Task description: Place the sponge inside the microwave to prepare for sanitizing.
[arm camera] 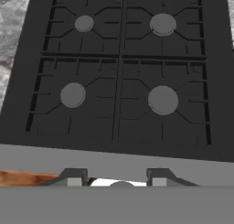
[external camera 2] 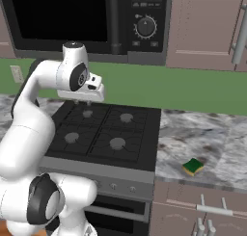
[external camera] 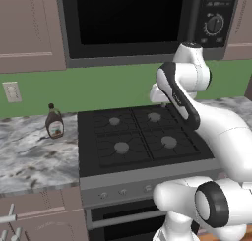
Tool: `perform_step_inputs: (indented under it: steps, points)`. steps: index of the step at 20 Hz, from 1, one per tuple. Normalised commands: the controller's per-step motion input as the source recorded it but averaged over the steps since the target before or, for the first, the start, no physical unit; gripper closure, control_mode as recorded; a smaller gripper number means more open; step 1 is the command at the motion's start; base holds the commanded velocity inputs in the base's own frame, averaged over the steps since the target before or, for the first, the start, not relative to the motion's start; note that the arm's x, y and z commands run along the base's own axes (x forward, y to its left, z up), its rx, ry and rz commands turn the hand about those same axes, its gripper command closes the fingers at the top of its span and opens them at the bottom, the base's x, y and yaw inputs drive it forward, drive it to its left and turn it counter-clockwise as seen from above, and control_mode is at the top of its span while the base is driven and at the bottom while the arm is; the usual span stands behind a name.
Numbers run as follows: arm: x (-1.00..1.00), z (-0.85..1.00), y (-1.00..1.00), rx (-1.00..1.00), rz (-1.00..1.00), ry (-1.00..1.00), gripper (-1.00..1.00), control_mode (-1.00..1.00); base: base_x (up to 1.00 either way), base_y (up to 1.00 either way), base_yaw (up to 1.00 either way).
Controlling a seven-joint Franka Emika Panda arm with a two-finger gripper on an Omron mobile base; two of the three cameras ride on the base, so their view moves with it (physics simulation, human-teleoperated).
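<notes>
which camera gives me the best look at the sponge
The right base view: the sponge lies in plain sight there, green side up, on the counter right of the stove. The left base view and the hand view look at the stove and the counter to its left.

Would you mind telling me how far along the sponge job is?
Nothing looks done yet. The sponge lies on the counter right of the stove; the microwave door looks shut. The gripper hangs empty above the stove. Left: open the door, fetch the sponge, put it inside.
</notes>
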Motion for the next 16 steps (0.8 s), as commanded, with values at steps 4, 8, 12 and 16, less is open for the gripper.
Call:
perform_step_inputs:
  steps: [4,8,12,16]
  points:
    - [-0.10,0.00,0.00,0.00,0.00,0.00,-1.00,-1.00,0.00,0.00,0.00]
    - [-0.40,0.04,-0.18,0.00,-0.02,-0.06,-1.00,-1.00,0.00,0.00,0.00]
    - [-0.53,0.21,-0.33,0.00,-0.07,-0.19,-1.00,-1.00,0.00,0.00,0.00]
    - [-0.43,0.60,-0.33,0.00,-0.10,-0.20,-1.00,-1.00,0.00,0.00,0.00]
